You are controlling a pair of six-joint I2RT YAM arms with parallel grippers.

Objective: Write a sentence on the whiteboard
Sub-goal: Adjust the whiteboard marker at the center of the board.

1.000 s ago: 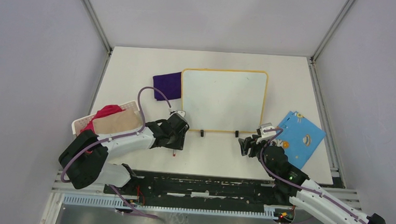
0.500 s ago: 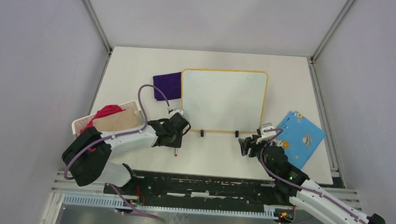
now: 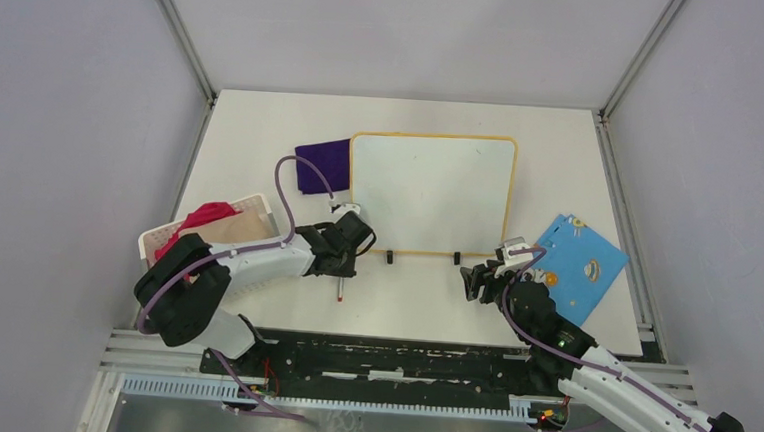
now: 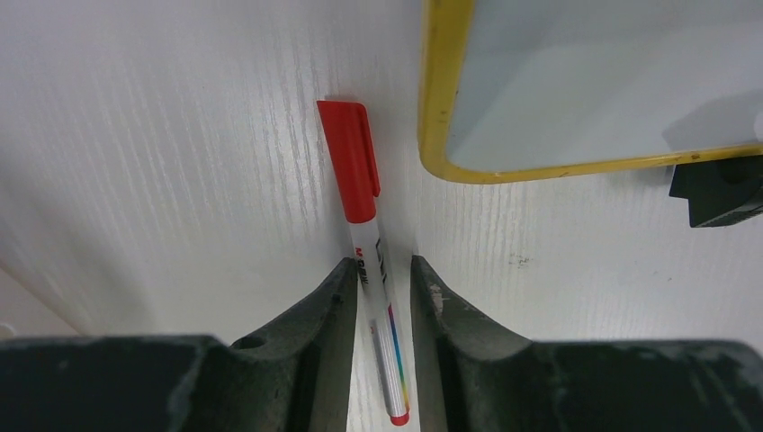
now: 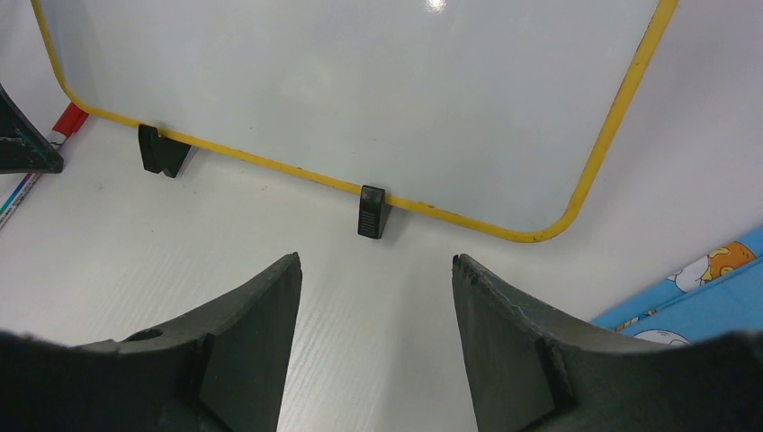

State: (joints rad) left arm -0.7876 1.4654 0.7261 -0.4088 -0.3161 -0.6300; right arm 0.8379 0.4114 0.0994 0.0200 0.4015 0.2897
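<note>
Two left gripper [image 4: 382, 264] jaws narrower than second ago, straddling red-capped white marker pen [image 4: 351, 162], not clamped yet. Right gripper [image 5: 373, 261] jaws apart, empty. Glossy white yellow-framed whiteboard [image 3: 430, 191] beside pen, blank: writing unstarted.

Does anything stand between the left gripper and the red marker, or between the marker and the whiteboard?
Nothing visible does. The left gripper has its jaws on either side of the marker, which lies on the table beside the whiteboard; only bare table lies between them. The marker's red cap is on.
</note>
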